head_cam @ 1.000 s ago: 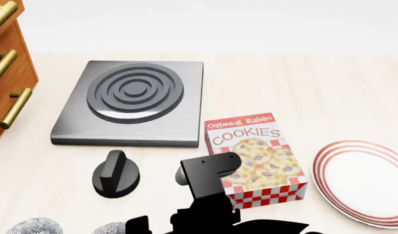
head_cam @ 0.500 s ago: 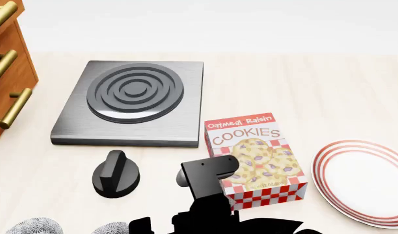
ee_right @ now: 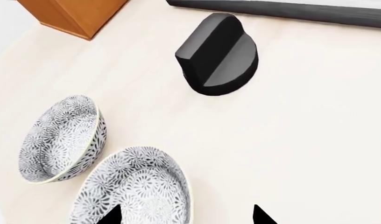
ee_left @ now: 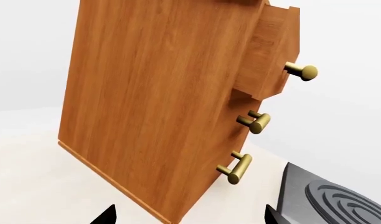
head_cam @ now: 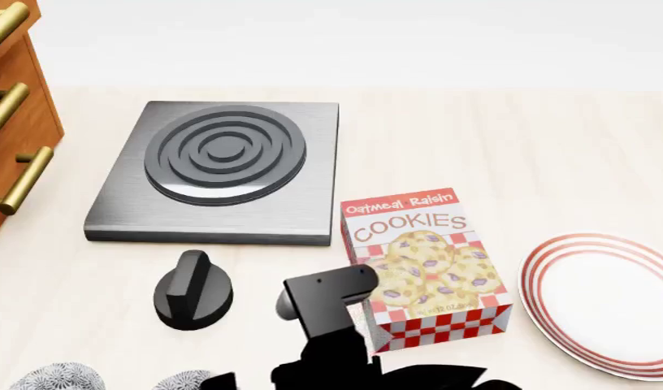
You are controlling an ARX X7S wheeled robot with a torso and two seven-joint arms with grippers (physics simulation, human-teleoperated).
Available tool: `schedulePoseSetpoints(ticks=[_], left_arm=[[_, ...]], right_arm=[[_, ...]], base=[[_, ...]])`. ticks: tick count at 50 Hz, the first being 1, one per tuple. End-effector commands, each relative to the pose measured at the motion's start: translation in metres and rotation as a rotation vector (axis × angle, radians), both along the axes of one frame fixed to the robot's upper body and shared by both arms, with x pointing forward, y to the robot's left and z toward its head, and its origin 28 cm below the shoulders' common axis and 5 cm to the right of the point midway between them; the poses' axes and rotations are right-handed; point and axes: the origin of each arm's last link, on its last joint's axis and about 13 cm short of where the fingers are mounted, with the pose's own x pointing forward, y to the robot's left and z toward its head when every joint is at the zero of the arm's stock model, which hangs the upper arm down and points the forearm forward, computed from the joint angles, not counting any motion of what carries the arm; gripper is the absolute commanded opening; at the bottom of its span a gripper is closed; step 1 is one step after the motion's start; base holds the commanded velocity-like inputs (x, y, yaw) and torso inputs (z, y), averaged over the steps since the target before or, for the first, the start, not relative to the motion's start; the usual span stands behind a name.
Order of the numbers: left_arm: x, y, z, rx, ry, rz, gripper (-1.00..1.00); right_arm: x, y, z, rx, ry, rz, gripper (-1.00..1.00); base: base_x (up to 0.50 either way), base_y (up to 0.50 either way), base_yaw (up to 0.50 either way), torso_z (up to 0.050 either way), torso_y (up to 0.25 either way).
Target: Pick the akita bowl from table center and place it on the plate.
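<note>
- The table (head_cam: pixel 548 146) carries everything.
- A wooden drawer cabinet (ee_left: pixel 159 102) stands at the table's left edge, beside the grey burner plate (head_cam: pixel 218 166).
- The plate (head_cam: pixel 613 305) lies at the right, near the cookie box (head_cam: pixel 424 264).
- Two patterned bowls sit side by side near the black knob (ee_right: pixel 218 56); the akita bowl (ee_right: pixel 137 191) is the one partly between the right gripper (ee_right: pixel 184 215) tips, which are spread wide.
- Left gripper (ee_left: pixel 187 215): tips spread wide, holding nothing.
</note>
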Motion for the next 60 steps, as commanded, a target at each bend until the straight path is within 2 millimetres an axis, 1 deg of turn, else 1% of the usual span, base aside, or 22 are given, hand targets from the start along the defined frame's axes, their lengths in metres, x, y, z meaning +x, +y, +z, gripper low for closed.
schedulePoseSetpoints(ticks=[1,18,23,32,48,55,60], left_arm=[[0.0,0.0,0.0,-0.003,0.0,0.004,1.0],[0.0,0.0,0.0,-0.004,-0.001,0.004,1.0],[0.0,-0.001,0.0,-0.004,0.001,0.001,1.0],[0.001,-0.001,0.0,-0.004,0.001,-0.001,1.0],[0.0,-0.001,0.001,-0.007,0.0,0.002,1.0],[0.0,0.0,0.001,-0.007,-0.001,0.004,1.0],[0.0,0.0,0.001,-0.008,-0.001,0.004,1.0]], right_arm=[[0.001,0.004,-0.005,-0.003,0.014,0.026,1.0],[0.002,0.004,-0.013,-0.008,0.031,0.029,1.0],[0.002,0.003,-0.019,-0.002,0.044,0.023,1.0],[0.005,0.002,-0.019,0.0,0.045,0.016,1.0],[0.005,0.005,-0.023,0.0,0.056,0.035,1.0],[0.007,0.005,-0.029,-0.005,0.071,0.04,1.0],[0.008,0.005,-0.028,-0.005,0.071,0.04,1.0]], base=[[0.0,0.0,0.0,0.0,0.0],[0.0,0.0,0.0,0.0,0.0],[0.0,0.0,0.0,0.0,0.0],[0.0,0.0,0.0,0.0,0.0],[0.0,0.0,0.0,0.0,0.0],[0.0,0.0,0.0,0.0,0.0],[0.0,0.0,0.0,0.0,0.0]])
